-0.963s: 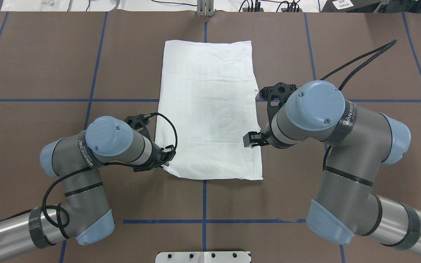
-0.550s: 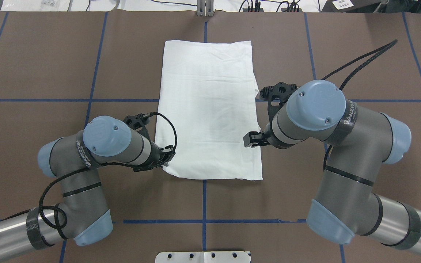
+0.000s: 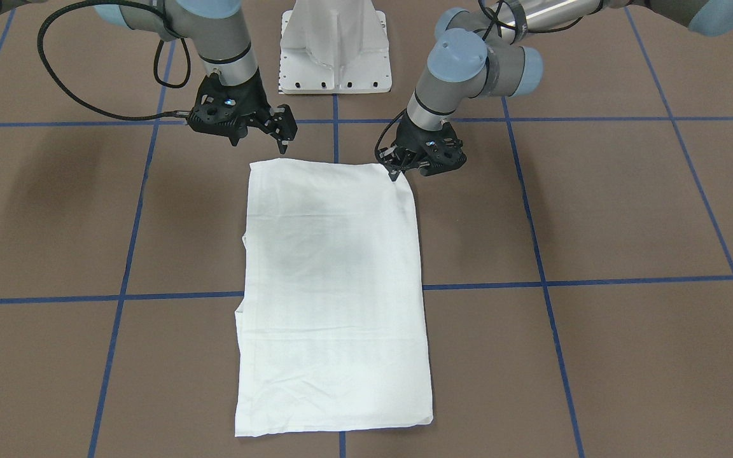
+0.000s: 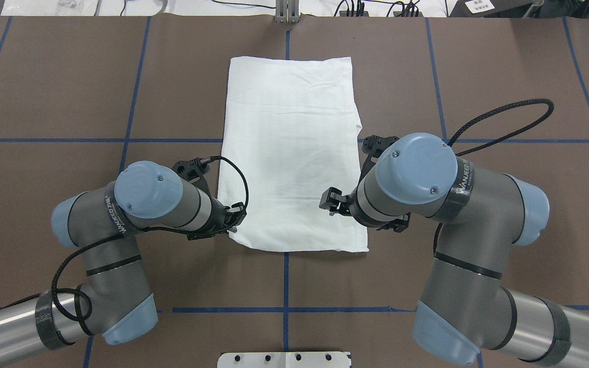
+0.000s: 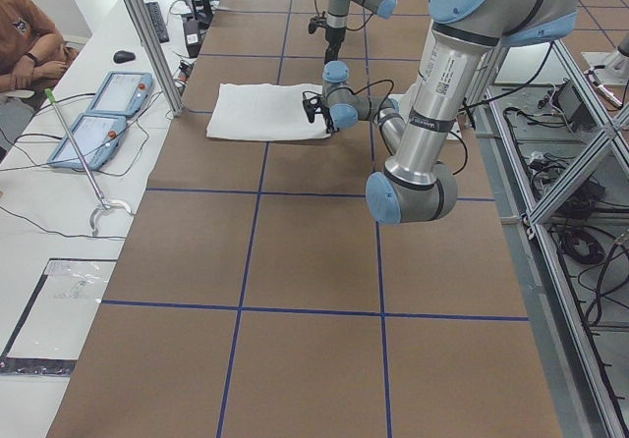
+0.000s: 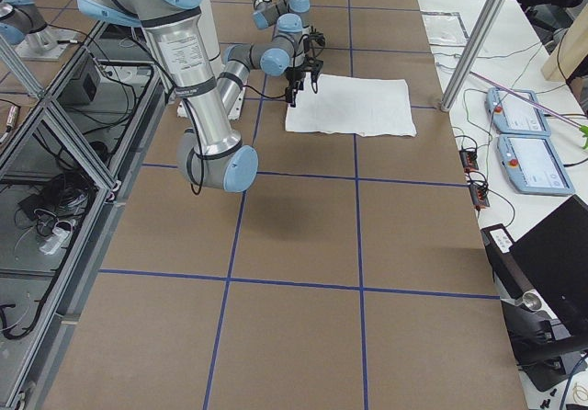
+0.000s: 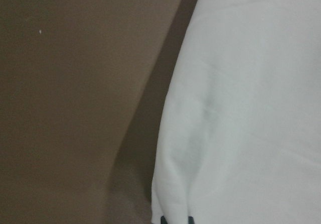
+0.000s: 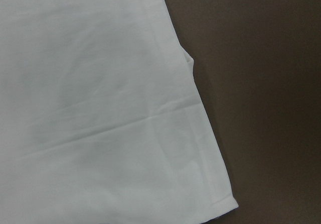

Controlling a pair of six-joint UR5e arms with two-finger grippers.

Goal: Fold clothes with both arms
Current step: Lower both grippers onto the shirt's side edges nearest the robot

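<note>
The white shirt lies folded into a long rectangle on the brown table, plain side up; its print, collar and label are hidden. It also shows in the front-facing view. My left gripper is low at the shirt's near left corner and shut on that corner; the left wrist view shows the cloth close up. My right gripper is open and hovers above the shirt's near right part, touching nothing. The right wrist view shows the shirt's corner from above.
The white pedestal base stands at the robot's side of the table. Blue tape lines cross the brown surface. In the exterior left view an operator sits by tablets beyond the table's far edge.
My right arm has swung inward and back toward the robot, so its gripper now sits over the shirt near its near right corner. The left arm has hardly moved.
</note>
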